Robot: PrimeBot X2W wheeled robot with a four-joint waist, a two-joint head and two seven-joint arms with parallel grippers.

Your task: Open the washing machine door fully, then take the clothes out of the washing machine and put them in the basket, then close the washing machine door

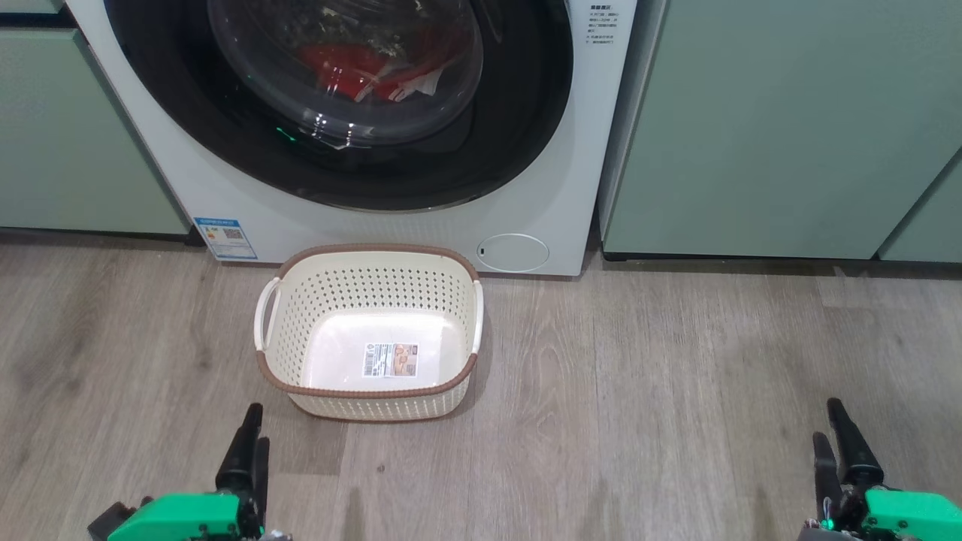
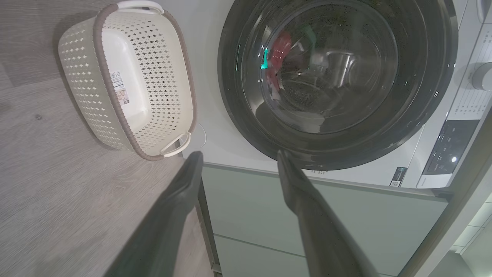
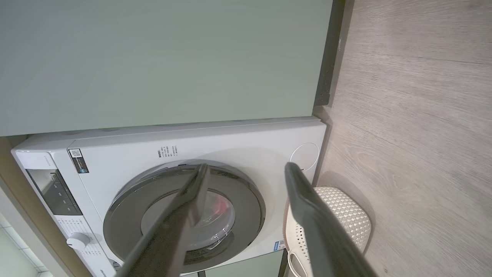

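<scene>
View: head.
Door: the washing machine door (image 1: 338, 124) sits slightly ajar, a little off the white washing machine (image 1: 594, 150). I judge that step 1, opening it fully, is not yet begun.
Clothes: the red clothes (image 1: 353, 71) lie inside the machine, seen through the door glass, with a white part beside the red.
Basket: the basket (image 1: 376, 248) stands empty on the floor (image 1: 676, 376), just in front of the machine and below the door, probably so that the way for the clothes is short.
Grippers: the left gripper (image 1: 255, 428) and the right gripper (image 1: 828, 422) are low, 1 at each side of the basket and well apart from the door. I think this leaves room for the door to swing.
Writing: a blue sticker (image 1: 225, 238) with a QR square is on the machine's lower left corner, and a paper label (image 1: 390, 360) with a barcode lies on the basket's bottom. Both are too small to read.

View: left wrist.
Jaws: the 2 fingers (image 2: 319, 215) of the left gripper stand wide apart, with nothing between them.
Panel: a dark control panel (image 2: 446, 148) with 1 lit dot, and a white knob (image 2: 482, 75). The markings are not readable.

View: right wrist.
Jaws: the 2 fingers (image 3: 315, 219) of the right gripper are spread wide and hold nothing. They point toward the door.
Writing: a black sticker (image 3: 78, 160) with a QR code, and some lines of small grey print (image 3: 168, 151) above the door. No brand name can be read.
</scene>
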